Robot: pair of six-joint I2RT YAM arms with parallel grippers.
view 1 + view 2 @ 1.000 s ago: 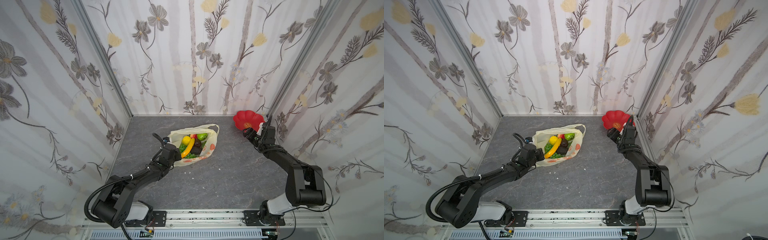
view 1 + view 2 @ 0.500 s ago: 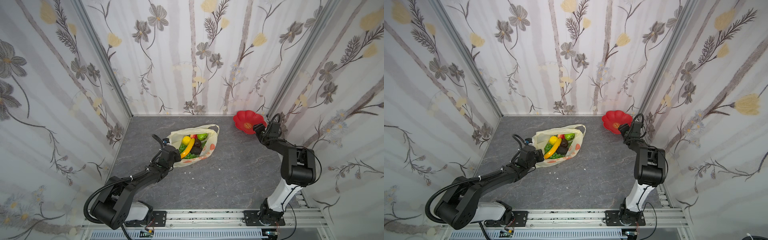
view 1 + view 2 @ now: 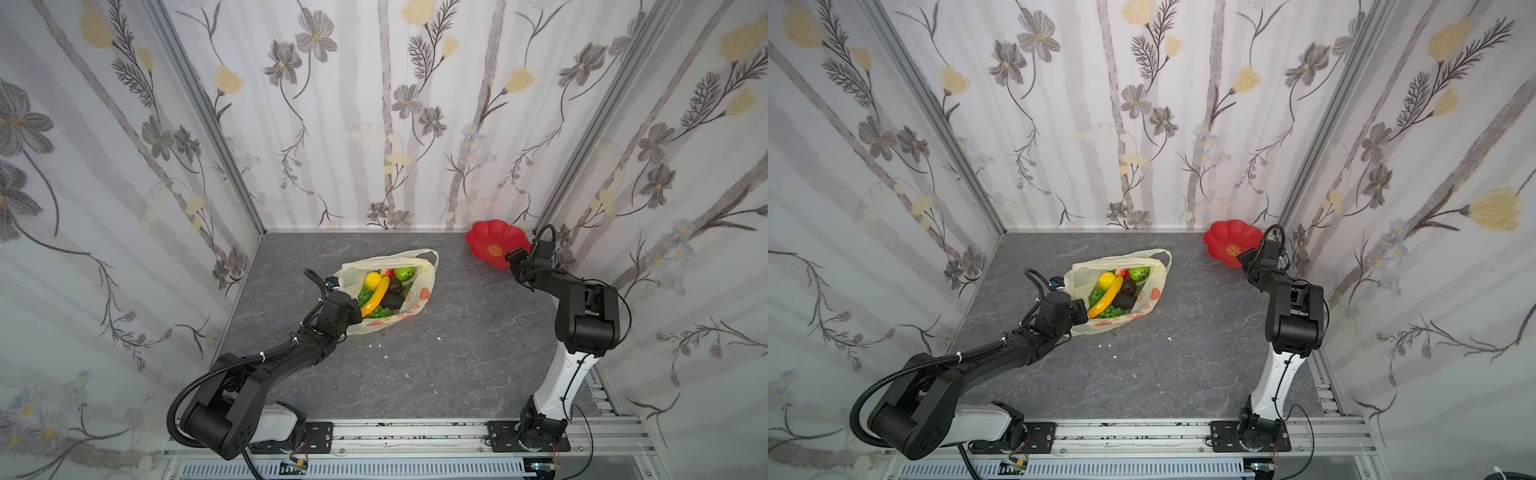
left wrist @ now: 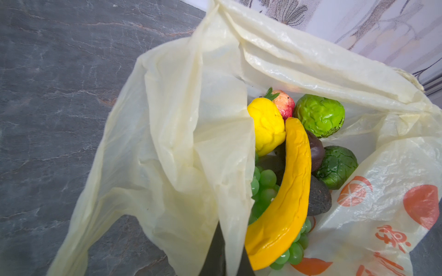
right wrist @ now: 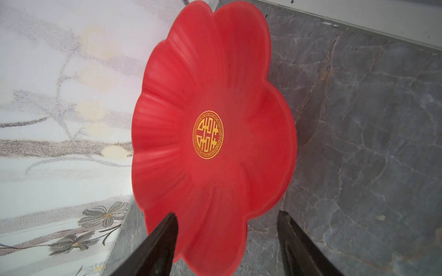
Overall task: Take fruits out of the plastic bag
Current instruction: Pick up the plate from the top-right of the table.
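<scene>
Clamped the left gripper (image 3: 356, 311) tight on the rim of the thin translucent pale-yellow plastic bag (image 3: 417, 301) on the grey worktop (image 3: 415, 374), small toy fruits (image 3: 377, 296) all inside; poised the empty right gripper (image 5: 227, 213), jaws apart, at the red flower-shaped plate (image 5: 208, 71); likely called next for reaching in for one fruit.

Half-buried beneath banana (image 4: 284, 191) and a plastic bag (image 4: 191, 143) fold: grape bunch (image 4: 264, 184), avocado (image 4: 319, 198), dark brown piece (image 4: 315, 153). Clipped by the picture edge: bag's orange-red print (image 4: 392, 239), red flower-shaped plate (image 5: 210, 71), fingers (image 5: 157, 246) of right hand (image 5: 227, 213). Nearly lost inside film: left hand (image 4: 228, 241).
</scene>
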